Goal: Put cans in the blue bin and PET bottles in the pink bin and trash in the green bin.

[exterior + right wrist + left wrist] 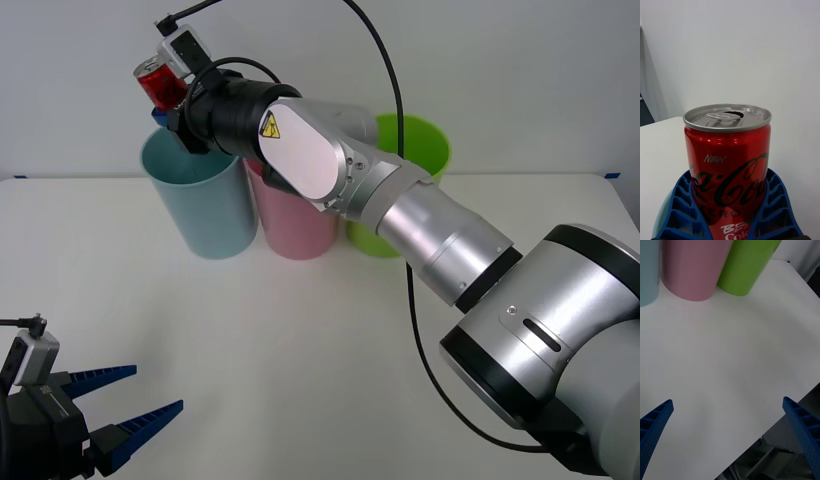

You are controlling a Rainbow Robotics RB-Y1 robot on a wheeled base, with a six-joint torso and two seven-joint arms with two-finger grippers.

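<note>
- The right arm reaches across, its right gripper clamped on the red can above the blue bin.
- Left gripper waits low, fingers apart.
- The arm partly hides the pink bin and green bin.

Front view looks down; left wrist view, low, shares its pink bin

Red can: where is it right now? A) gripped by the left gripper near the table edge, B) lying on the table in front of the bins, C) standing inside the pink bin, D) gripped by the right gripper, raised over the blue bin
D: the right gripper is clamped on the red can, raised at the blue bin's rim; the right wrist view shows blue fingers either side of the can.
</note>
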